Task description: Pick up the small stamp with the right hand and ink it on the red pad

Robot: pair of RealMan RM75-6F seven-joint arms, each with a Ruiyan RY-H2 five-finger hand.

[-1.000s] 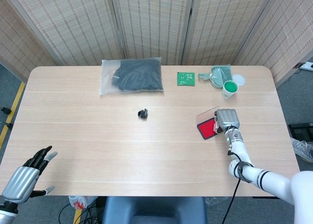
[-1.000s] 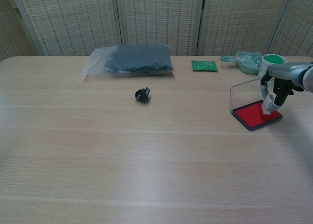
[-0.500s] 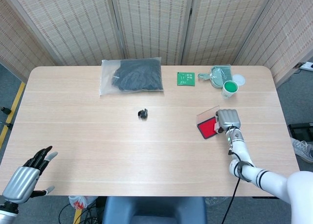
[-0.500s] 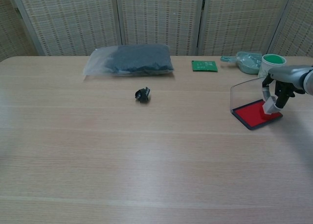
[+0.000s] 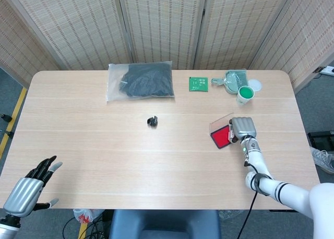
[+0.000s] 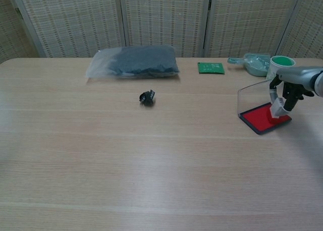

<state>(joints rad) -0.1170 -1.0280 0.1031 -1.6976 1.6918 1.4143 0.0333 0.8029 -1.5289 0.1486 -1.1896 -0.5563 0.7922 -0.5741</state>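
The right hand (image 6: 286, 96) grasps the small stamp (image 6: 277, 110) between its fingertips and holds its lower end on the red pad (image 6: 262, 118), whose clear lid (image 6: 251, 97) stands open at the bench's (image 5: 104, 145) right side. The left hand (image 5: 26, 189) hangs released, fingers apart, off the near left corner. A small black object (image 5: 152, 121) lies mid-bench; a bagged dark cloth (image 5: 141, 80), a green packet and a green cup (image 5: 244, 95) sit along the far edge.
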